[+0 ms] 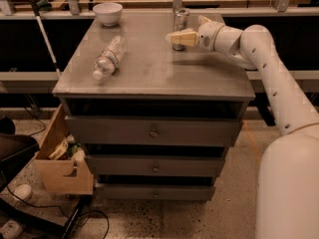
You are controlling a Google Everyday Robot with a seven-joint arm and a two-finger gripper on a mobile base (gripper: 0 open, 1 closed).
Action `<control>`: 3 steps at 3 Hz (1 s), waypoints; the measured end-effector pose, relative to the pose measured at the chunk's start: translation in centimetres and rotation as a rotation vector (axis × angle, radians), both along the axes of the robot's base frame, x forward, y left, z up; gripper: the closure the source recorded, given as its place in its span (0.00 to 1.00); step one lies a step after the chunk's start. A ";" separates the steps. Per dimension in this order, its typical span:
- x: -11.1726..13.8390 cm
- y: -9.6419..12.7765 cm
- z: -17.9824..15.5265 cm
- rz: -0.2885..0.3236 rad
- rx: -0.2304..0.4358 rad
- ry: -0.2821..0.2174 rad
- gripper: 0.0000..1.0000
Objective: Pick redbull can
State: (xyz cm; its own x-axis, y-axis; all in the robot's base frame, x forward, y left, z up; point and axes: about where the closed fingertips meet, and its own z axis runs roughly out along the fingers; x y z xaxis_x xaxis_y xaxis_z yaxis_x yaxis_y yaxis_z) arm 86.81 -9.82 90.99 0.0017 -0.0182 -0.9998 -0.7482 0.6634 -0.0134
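Observation:
The redbull can [180, 18], slim and silver with a shiny top, stands upright near the far right of the grey cabinet top [154, 73]. My gripper [183, 29] reaches in from the right at the can's height. One pale finger [182, 36] lies across the front of the can's lower half, and the other finger [203, 20] shows behind and to the right of it. The jaws stand apart with the can between them. The can's base shows just below the near finger.
A clear plastic water bottle [107, 59] lies on its side at the left of the top. A white bowl [107, 13] stands at the far left corner. The cabinet has drawers [153, 132] below. A cardboard box [60, 161] and cables lie on the floor at left.

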 end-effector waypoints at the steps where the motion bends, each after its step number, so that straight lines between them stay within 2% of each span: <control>1: 1.4 1.8 -0.8 0.022 0.066 0.003 0.18; 2: 1.3 1.9 -0.8 0.023 0.062 0.003 0.41; 3: 1.4 2.5 -0.8 0.030 0.063 0.005 0.70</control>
State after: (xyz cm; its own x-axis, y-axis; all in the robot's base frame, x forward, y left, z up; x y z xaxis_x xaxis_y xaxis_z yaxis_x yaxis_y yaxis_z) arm 88.18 -7.35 90.15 -0.0032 0.0445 -0.9990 -0.7676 0.6402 0.0310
